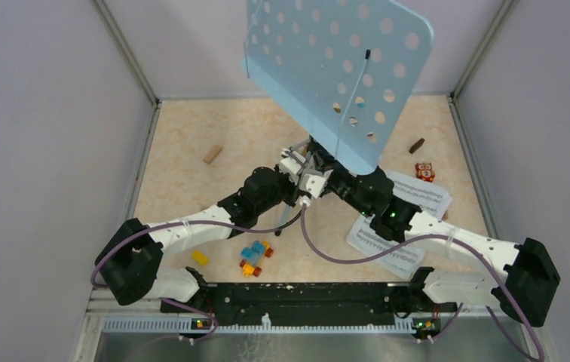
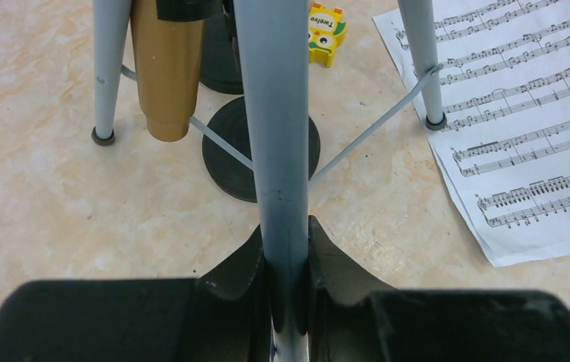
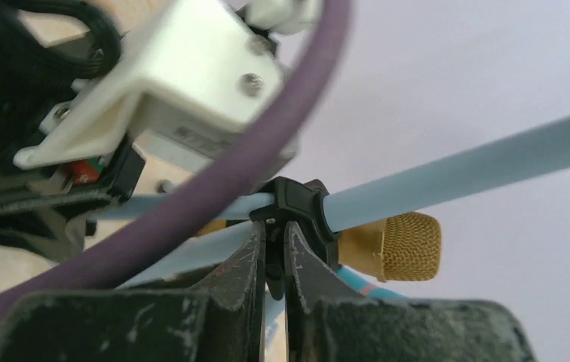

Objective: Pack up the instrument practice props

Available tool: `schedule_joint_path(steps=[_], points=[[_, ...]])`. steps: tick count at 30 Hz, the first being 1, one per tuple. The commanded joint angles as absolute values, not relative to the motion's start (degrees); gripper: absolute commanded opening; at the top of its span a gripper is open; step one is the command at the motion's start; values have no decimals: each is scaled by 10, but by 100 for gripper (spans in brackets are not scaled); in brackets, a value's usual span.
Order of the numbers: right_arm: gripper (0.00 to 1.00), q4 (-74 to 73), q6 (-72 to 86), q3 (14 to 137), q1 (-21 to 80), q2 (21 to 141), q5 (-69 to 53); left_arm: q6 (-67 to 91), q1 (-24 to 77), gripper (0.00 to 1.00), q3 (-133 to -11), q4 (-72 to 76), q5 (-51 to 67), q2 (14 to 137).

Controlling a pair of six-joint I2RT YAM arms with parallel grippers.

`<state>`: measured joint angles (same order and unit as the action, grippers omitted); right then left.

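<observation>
The pale-blue perforated music rack stands tilted on its tripod at the back of the table. My left gripper is shut on one of its pale-blue tubes low down. Two other legs stand on the table. My right gripper is shut on the black clamp on the rack's pole. A gold microphone hangs just behind that clamp, and its body shows beside a black round base. White sheet-music pages lie at the right.
A colourful toy-block car and a yellow block lie near the front. A wooden block is at the left, a dark block and an owl toy at the right. Walls enclose three sides.
</observation>
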<state>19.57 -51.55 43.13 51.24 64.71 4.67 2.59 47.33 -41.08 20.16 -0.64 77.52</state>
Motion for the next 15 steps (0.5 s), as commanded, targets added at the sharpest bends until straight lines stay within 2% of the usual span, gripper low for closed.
schedule_joint_path(steps=[1,10,12,15], points=[[0,4,-679,400,598,674,-62,-20,498,0,-433,228,76,803],[1,-52,-859,387,600,675,91,-16,500,0,-437,222,81,818],[12,-32,-849,379,601,663,112,-15,501,0,-437,222,80,819],[59,21,-761,374,603,619,104,-18,501,0,-436,221,74,821]])
